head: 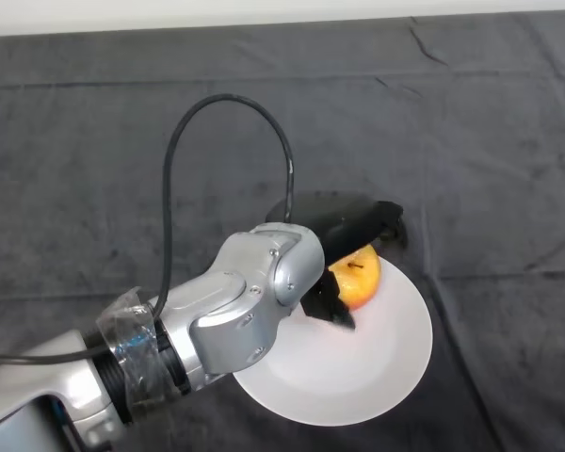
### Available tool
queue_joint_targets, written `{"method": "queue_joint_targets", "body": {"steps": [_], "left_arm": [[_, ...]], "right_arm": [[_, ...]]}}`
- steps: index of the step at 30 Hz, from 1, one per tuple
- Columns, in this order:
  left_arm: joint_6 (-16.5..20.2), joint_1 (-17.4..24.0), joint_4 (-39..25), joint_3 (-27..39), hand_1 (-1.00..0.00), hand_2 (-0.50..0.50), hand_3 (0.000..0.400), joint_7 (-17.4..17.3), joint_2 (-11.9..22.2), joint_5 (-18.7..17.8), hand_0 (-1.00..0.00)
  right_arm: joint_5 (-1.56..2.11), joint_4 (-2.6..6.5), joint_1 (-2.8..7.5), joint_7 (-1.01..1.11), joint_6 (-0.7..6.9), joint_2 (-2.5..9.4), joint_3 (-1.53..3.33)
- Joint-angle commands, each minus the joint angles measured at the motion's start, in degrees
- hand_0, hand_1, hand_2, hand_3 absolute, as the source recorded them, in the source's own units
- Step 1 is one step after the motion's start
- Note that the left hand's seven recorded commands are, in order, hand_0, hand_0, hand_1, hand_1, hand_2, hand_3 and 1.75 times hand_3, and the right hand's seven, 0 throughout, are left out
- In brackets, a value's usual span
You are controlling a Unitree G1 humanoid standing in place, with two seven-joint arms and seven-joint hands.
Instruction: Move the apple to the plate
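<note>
Apple's at the white plate, your left hand [344, 224] opening around it.

Your black fingers [381, 223] curl over the top of the yellow-orange apple [358, 278] and the thumb [328, 306] is on the near side, but they're opening, so it's no longer pinched between them. The apple sits under the fingers at the plate's far edge; can't tell if it touches the plate. The dark cloth [94, 160] covers the table beyond your fingers.
</note>
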Motion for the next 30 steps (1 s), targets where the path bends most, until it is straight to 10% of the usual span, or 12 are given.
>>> {"method": "queue_joint_targets", "body": {"steps": [1,18,30], "left_arm": [[0.81,2.09,-3.00,3.40,0.00,0.00,0.000,-1.28,3.19,1.23,0.00],[-9.83,19.90,-21.10,24.95,0.00,0.00,0.000,-1.67,18.33,-8.97,0.00],[-25.54,31.45,-14.59,45.42,0.00,0.00,0.000,-3.94,25.09,-21.19,0.00]], "right_arm": [[-0.18,-0.19,0.08,0.04,0.41,-1.74,-0.87],[-0.17,-0.30,0.07,0.04,0.36,-1.68,-0.76],[-0.17,-0.43,0.07,0.04,0.30,-1.61,-0.63]]}}
